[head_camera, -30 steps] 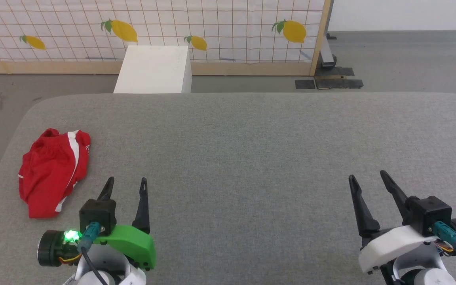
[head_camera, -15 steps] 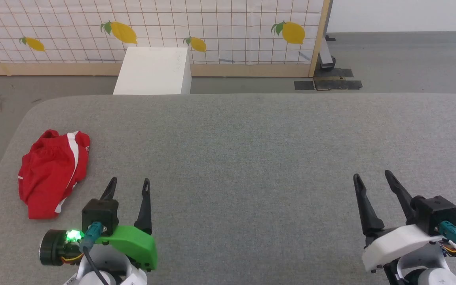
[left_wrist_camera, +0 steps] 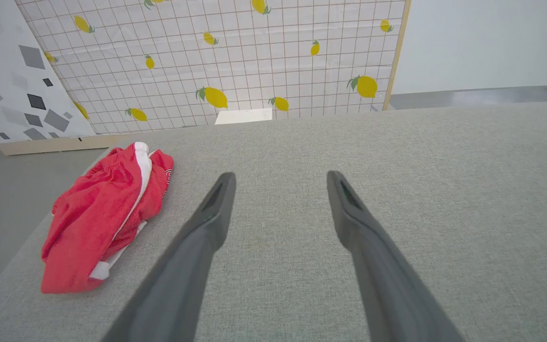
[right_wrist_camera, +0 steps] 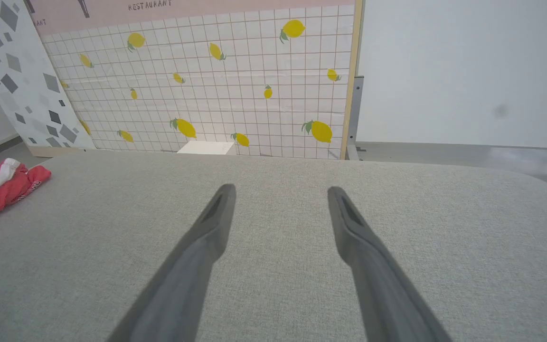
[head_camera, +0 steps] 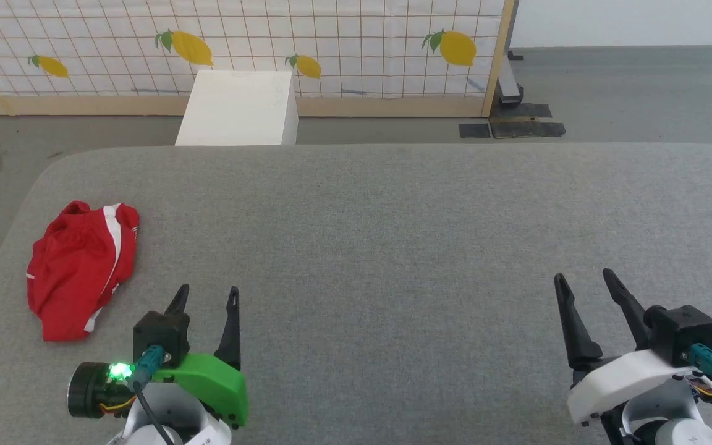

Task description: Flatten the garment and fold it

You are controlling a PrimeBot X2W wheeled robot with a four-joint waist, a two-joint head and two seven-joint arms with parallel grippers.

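Lying crumpled, the garment (head_camera: 78, 272) sits left of the splayed left gripper (head_camera: 209, 288); right gripper (head_camera: 583, 274) splayed too.

The table (head_camera: 393, 235) was covered with grey, matt, coarsely woven cloth. The garment (head_camera: 81, 269) was made of thin red fabric, creased and finely meshed. The fingers (head_camera: 230, 327) of the left gripper (head_camera: 209, 288) were formed of dark, matt plastic.

1. We see the grey table (head_camera: 393, 247) open across its middle and right.
2. The crumpled garment (head_camera: 81, 269) occupies its left edge.
3. Beyond the far edge stands a white box (head_camera: 238, 108), perhaps lower than the tabletop.
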